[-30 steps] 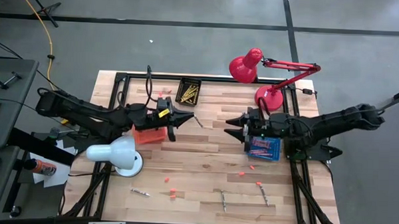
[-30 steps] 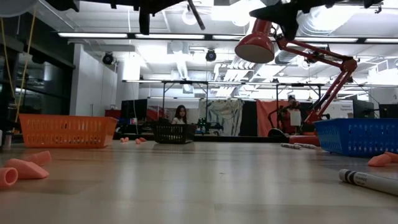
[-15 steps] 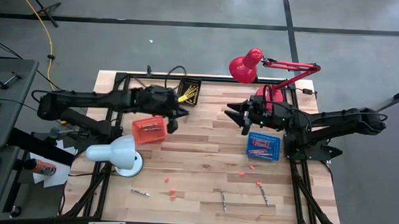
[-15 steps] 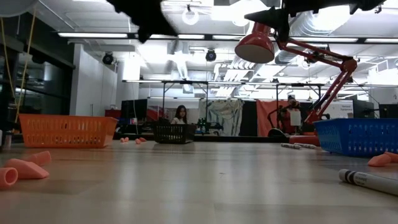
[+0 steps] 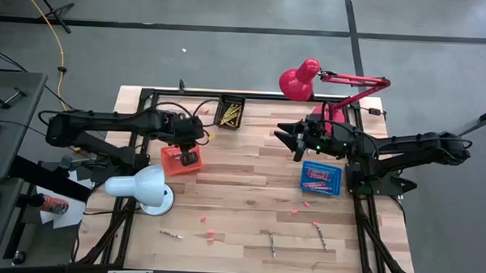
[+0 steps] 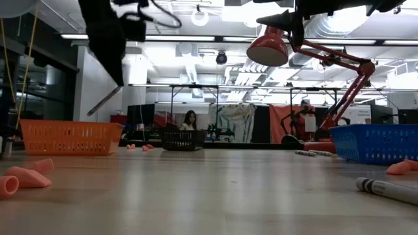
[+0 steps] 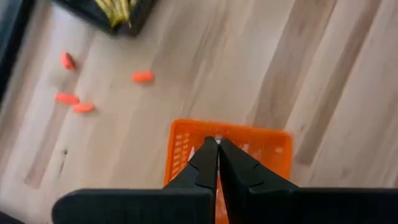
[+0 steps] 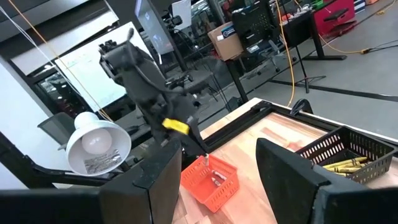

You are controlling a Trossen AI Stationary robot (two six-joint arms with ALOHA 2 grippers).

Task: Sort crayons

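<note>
The left gripper point(image 5: 189, 156) hangs above the orange basket point(image 5: 176, 161), which stands on the left part of the wooden tabletop point(image 5: 249, 193), just beside the white lamp point(image 5: 141, 186). Its jaws are pressed together with no gap, and in the low view a thin greyish crayon hangs from them; the tips point down over the open basket point(image 7: 261, 146).

The right gripper point(image 5: 283, 141) is held in the air near the red lamp point(image 5: 303, 80), well apart from the left one. Its jaws stand half open and carry nothing; through them the right wrist view sees across to the left arm and the orange basket point(image 8: 214, 180).

Yellow crayons point(image 5: 230, 113) lie bunched in the black basket point(image 5: 230, 101) at the far edge of the tabletop, between the two arms. The blue basket point(image 5: 320, 178) on the right side holds reddish crayons point(image 5: 318, 176). A few greyish crayons point(image 5: 272, 243) lie loose at the near edge, with small pink bits point(image 5: 206, 233) scattered near them.
</note>
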